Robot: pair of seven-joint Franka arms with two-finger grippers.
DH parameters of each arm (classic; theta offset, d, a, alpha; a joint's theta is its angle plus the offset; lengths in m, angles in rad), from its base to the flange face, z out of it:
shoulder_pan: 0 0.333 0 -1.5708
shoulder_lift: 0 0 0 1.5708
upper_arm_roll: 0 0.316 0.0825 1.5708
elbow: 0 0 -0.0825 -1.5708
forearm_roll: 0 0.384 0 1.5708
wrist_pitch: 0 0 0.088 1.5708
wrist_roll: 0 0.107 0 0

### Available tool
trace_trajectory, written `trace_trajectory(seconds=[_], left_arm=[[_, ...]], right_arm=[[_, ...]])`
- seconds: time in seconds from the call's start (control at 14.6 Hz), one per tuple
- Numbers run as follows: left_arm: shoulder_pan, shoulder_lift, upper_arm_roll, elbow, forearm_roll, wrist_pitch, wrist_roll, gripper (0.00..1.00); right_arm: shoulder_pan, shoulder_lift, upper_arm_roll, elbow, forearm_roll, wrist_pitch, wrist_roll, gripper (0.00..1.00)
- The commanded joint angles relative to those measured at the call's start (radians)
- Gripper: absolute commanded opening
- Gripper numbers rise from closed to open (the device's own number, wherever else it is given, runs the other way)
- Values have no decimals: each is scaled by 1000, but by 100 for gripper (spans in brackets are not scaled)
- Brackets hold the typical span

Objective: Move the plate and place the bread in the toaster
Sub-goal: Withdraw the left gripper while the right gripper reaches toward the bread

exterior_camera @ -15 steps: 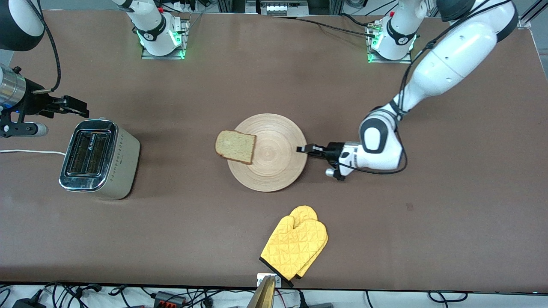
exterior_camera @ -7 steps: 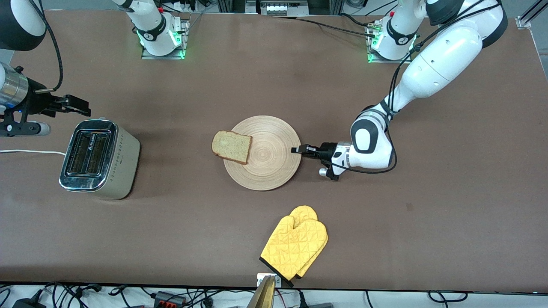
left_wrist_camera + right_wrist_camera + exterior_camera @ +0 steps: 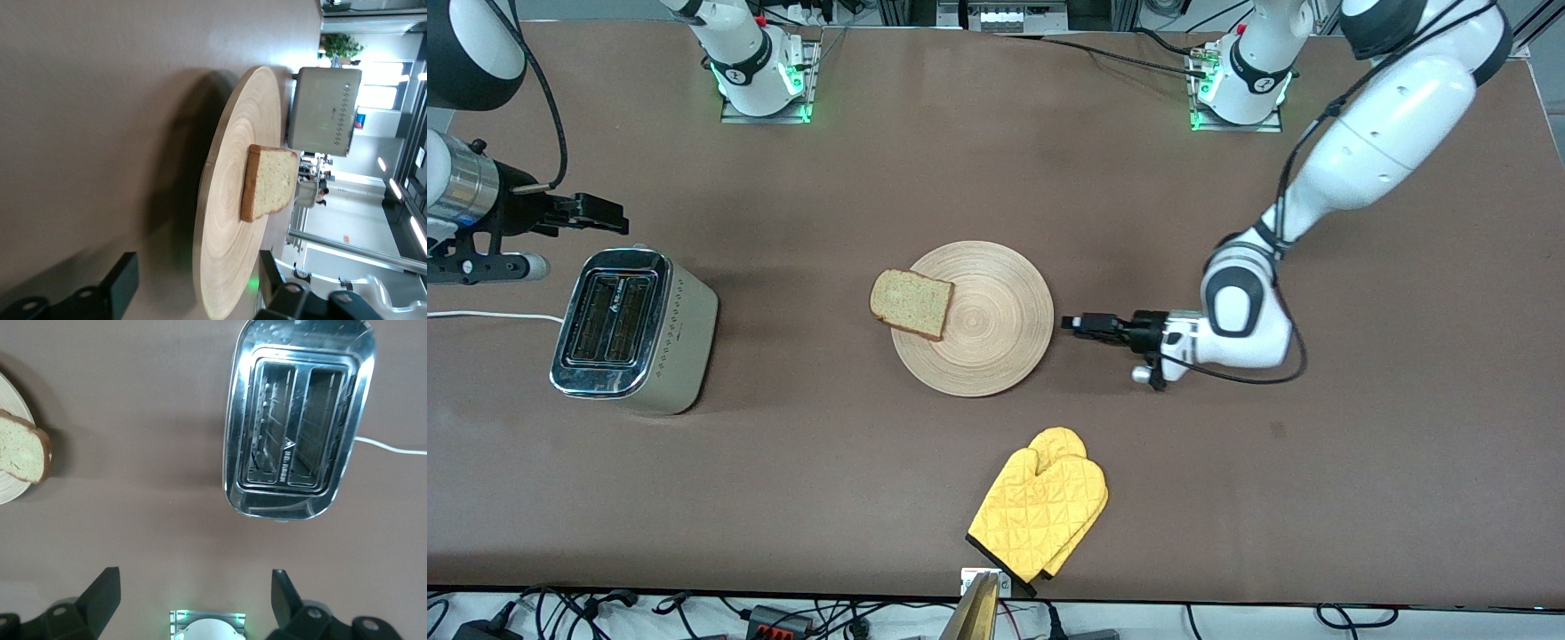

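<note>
Wooden plate [image 3: 973, 317] now sits released; left gripper [image 3: 1073, 323] has backed off, fingers apart; right gripper [image 3: 609, 212], spread wide, waits above toaster [image 3: 634, 330], bread [image 3: 911, 303] next

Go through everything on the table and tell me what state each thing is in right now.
plate: flat on the table, not gripped.
bread: lying on the plate, overhanging its rim toward the toaster.
toaster: upright, both slots empty.
oven mitt: flat on the table.
left gripper: open, beside the plate's rim, empty.
right gripper: open, over the table beside the toaster, empty.
</note>
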Motion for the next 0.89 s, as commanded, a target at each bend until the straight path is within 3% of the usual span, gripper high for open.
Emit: trace_trajectory(seconds=[0.0,0.21,0.41,0.62,0.82], left_arm=[[93,-20,-3,35,171,-100,16,100],[177,-29,-1,104,371,-260,7,100],[240,-62,-1,185,596,-408,-43,100],[250,-62,-7,372,774,-677,-149,100],[222,-73,-24,550,915,-911,-279,100]], right_arm=[[4,20,3,14,59,-26,14,100],[-47,47,-7,-48,305,-14,91,100],[-38,58,1,-134,340,96,103,100],[34,20,3,-350,448,369,105,100],[80,-3,3,-470,532,508,105,100]])
